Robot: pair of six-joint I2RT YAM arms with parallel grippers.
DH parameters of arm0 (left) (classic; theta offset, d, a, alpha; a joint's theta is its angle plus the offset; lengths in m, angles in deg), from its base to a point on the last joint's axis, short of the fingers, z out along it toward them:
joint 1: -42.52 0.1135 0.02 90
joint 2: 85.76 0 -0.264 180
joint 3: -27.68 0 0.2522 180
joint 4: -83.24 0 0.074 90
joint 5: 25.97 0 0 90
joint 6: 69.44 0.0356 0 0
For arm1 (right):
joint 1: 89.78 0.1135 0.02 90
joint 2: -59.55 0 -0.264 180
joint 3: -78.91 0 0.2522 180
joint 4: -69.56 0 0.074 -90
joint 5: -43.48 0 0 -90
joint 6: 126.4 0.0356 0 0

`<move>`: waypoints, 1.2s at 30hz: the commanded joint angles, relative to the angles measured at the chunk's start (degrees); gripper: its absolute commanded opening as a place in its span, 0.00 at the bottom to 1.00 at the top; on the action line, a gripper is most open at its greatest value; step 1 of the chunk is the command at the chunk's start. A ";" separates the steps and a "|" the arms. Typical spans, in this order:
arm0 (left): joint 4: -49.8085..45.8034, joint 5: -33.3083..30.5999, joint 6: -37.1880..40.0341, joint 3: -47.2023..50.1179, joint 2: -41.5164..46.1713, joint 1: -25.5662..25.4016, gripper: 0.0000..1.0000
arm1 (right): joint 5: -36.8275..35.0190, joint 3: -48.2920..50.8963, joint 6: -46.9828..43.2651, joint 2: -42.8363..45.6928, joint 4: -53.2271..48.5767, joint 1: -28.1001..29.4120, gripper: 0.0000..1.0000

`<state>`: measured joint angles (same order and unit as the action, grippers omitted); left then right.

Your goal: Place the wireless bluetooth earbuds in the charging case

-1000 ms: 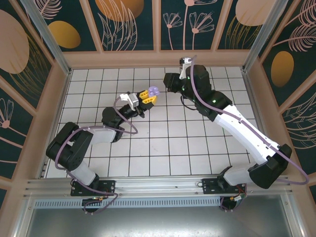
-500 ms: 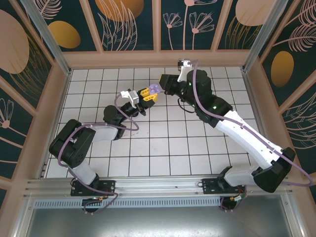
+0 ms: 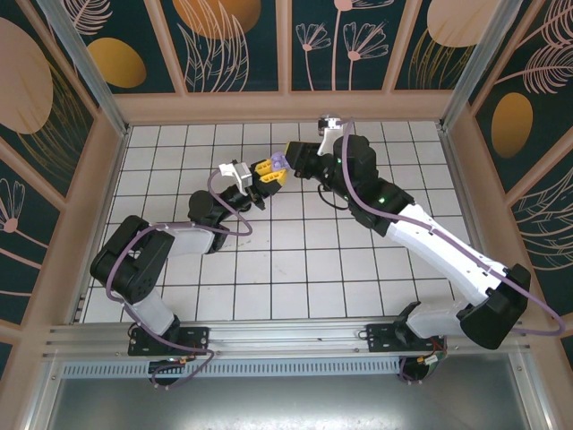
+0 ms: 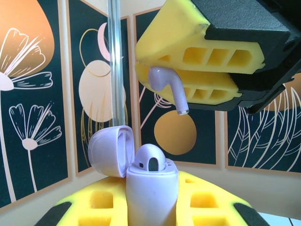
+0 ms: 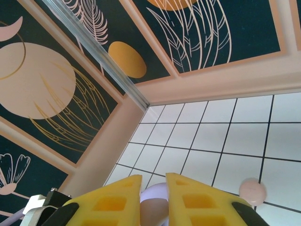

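Note:
My left gripper (image 3: 266,172) (image 4: 151,195) is shut on a lavender charging case (image 4: 151,188) (image 3: 277,162), held upright between the yellow pads. The case's lid (image 4: 109,149) hangs open to the left. One lavender earbud (image 4: 149,159) sits in the case with its head sticking up. My right gripper (image 3: 292,153) (image 5: 154,188) is shut on a second lavender earbud (image 4: 168,85) (image 5: 154,201). In the left wrist view that earbud hangs just above the open case, apart from it, stem pointing down and right. The black and pink earbuds are out of view.
The white grid floor (image 5: 235,141) is bare in the right wrist view. The peach wall base (image 3: 277,106) runs close behind both grippers, and a metal corner post (image 5: 101,59) stands at the back.
My right gripper has moved slightly left with the lavender earbud until it sits just above the case. The left gripper holds the case in nearly the same spot.

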<state>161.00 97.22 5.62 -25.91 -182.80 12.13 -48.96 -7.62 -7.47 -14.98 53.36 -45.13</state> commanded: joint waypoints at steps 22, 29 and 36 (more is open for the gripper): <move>8.90 0.63 -1.31 -0.95 -0.14 -0.37 0.00 | 1.21 2.37 1.57 -2.98 5.21 0.45 0.18; 9.10 0.69 -1.40 -1.02 0.03 -0.38 0.00 | 1.07 2.77 1.68 -3.70 5.26 0.36 0.18; 9.35 0.84 -1.65 -0.95 0.08 -0.38 0.00 | 0.55 3.34 1.65 -3.88 5.94 0.27 0.18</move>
<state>160.92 96.98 5.16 -25.91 -182.82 12.13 -48.18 -5.20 -6.03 -18.12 57.40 -45.15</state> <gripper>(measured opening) 0.203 0.183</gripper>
